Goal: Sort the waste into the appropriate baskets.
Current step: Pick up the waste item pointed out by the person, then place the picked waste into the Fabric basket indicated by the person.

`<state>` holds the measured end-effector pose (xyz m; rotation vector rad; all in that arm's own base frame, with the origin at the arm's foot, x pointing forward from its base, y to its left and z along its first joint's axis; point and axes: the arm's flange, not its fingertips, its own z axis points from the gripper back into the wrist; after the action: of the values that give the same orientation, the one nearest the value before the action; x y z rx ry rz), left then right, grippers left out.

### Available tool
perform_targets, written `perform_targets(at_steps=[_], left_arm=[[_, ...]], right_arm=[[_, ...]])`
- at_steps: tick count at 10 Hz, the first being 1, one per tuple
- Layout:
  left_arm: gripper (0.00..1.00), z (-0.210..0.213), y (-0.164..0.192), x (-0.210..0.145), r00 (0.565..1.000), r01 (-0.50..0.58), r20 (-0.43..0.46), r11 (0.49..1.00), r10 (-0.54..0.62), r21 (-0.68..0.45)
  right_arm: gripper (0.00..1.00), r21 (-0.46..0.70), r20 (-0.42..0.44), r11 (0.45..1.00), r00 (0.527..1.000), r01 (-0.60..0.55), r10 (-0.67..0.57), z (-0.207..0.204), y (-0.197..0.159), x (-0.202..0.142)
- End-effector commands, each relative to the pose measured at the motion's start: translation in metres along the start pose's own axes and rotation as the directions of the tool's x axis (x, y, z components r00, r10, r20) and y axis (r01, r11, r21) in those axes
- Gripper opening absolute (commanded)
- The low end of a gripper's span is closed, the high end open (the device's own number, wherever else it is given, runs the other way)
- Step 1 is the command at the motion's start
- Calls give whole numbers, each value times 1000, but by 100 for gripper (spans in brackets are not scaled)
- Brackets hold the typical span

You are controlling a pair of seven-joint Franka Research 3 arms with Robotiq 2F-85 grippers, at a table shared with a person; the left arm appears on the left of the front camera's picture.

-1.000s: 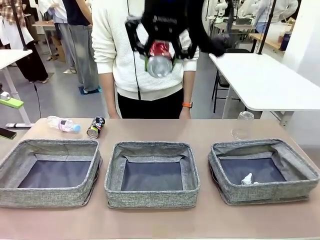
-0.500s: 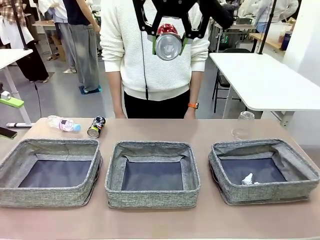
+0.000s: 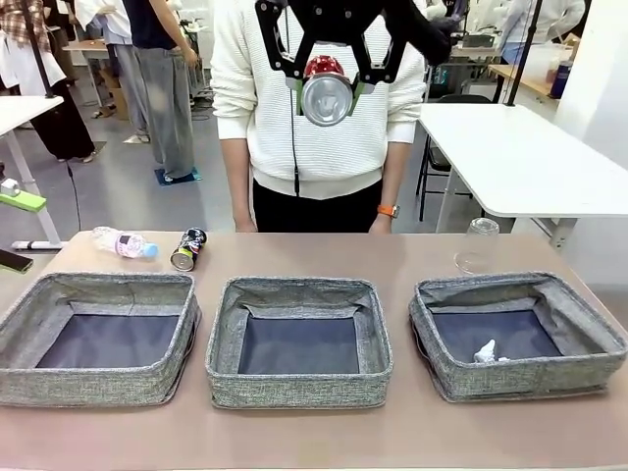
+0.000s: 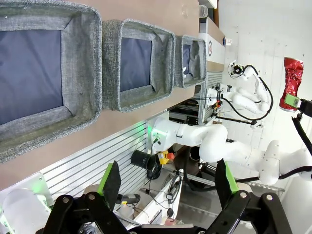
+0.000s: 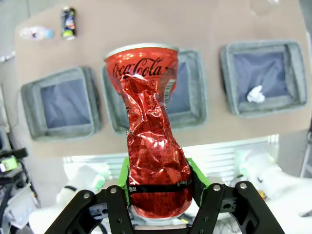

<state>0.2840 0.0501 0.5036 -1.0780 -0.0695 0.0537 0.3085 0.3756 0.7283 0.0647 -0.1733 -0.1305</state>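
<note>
A: Where is the piece of waste the arm is working on?

B: The dented red metal can (image 3: 327, 96) is pinched near one end between the green pads of the right gripper (image 3: 328, 86). The jaws are about half closed on it. It hangs high over the near side of the brown tabletop (image 3: 392, 257), in front of a person in a white knit top (image 3: 324, 157).

A: Which way does it lie?

B: Its long axis lies level, crosswise to the fingers. In the right wrist view the can hangs above the row of grey woven fabric baskets along the near edge and overlaps the middle basket (image 3: 294, 290). I'd judge that one the shortest drop, about straight down. The left gripper (image 4: 168, 184) is spread wide and holds nothing, well above tabletop height past the left basket (image 3: 108, 285), so the right arm is the one placed for it.

A: And the rest?

B: A crumpled white paper wad (image 3: 485, 351) lies in the right basket (image 3: 510, 287). A clear plastic bottle with a blue cap (image 3: 123, 242) and a crushed dark printed can (image 3: 187, 249) lie near the far left corner. A clear plastic cup (image 3: 478, 245) is by the far edge toward the right.

A: What differs from a second ago?

B: The gripper was lower, tilted and slightly further left. It has risen and levelled, and has barely moved in the last half second. Nothing on the tabletop has shifted.
</note>
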Motion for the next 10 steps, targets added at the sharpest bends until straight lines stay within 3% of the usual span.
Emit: perform_targets(at_steps=[1,10], left_arm=[[100,0,-1,-1,1000,-7,1,1000,7,-9],[100,0,-1,-1,1000,-7,1,1000,7,-9]], right_arm=[[51,-4,14,1000,1000,15,-15,-1,-1,-2],[51,-4,14,1000,1000,15,-15,-1,-1,-2]])
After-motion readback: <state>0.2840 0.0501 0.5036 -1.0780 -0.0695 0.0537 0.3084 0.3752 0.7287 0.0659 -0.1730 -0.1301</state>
